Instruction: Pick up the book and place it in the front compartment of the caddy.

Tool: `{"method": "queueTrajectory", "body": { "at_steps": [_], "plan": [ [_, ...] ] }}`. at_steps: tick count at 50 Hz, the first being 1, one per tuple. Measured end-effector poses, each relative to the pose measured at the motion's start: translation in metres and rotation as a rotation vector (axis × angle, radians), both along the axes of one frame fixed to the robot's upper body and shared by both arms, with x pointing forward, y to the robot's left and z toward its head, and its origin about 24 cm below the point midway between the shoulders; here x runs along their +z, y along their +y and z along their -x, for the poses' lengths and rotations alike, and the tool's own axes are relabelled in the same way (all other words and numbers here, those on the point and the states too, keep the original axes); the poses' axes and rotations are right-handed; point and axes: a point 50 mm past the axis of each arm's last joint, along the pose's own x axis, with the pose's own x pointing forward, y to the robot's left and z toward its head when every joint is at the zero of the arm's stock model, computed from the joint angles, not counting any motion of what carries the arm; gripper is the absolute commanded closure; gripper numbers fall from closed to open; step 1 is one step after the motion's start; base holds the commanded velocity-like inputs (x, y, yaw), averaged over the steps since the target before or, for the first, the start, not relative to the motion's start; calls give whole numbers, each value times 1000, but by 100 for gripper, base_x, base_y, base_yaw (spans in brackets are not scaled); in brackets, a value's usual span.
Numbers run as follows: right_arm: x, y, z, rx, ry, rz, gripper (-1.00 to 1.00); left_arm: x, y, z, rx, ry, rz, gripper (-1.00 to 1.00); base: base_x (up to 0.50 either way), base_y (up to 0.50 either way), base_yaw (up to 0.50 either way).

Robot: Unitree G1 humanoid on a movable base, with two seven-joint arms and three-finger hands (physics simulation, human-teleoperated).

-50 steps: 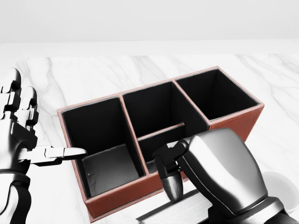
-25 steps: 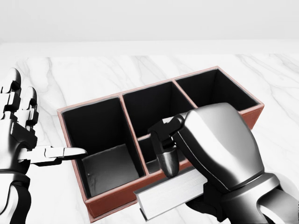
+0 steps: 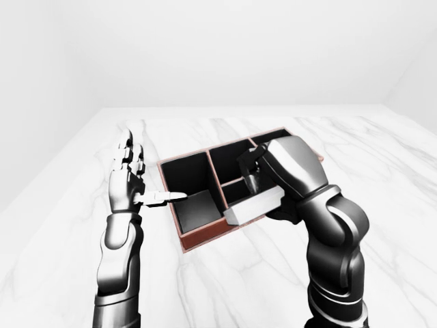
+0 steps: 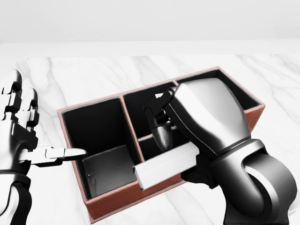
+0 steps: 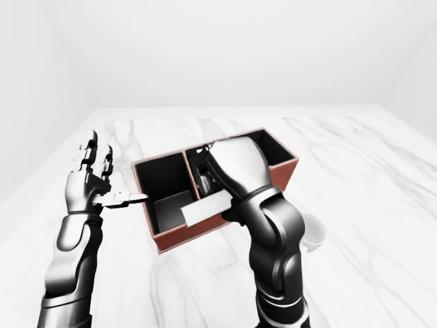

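The caddy [image 4: 110, 203] is a red-brown box with black compartments: a large one at the left, a middle one split in two, and one at the right. My right hand [image 4: 182, 155] is shut on the book [image 4: 161, 168], which shows pale page edges. It holds the book level just above the caddy's bottom rim, over the small lower middle compartment [image 4: 149, 149]. My left hand [image 4: 26, 136] is open and empty to the left of the caddy, its thumb pointing at the caddy's left wall.
The caddy stands on a white marble tabletop [image 4: 93, 75]. A white round bowl-like thing [image 5: 312, 232] sits on the table right of my right arm in the right-eye view. A plain white wall lies beyond the table.
My right hand has lifted the book from the bottom edge of the head view up over the caddy's bottom rim. My left hand has not moved.
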Motion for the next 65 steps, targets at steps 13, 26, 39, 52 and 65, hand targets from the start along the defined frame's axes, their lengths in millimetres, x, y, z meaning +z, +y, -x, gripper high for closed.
{"method": "queueTrajectory", "body": {
  "at_steps": [13, 26, 39, 52, 65],
  "plan": [
    [2, 1, -19, -6, 26, 29, 100, -1, 0, 0, 1, 3, 1, -100, 0, 0, 0],
    [3, 2, -34, -11, 54, 49, 100, -1, 1, 0, 1, 3, 1, -100, 0, 0, 0],
    [3, 4, -46, -12, 77, 65, 100, 1, 1, 0, 1, -3, 1, -100, 0, 0, 0],
    [10, 8, -61, -4, 94, 77, 100, 1, 2, -1, 3, -4, 2, -100, 0, 0, 0],
    [16, 8, -76, 1, 115, 87, 100, 2, 2, -1, 3, -8, 2, -100, 0, 0, 0]
  ]
}}
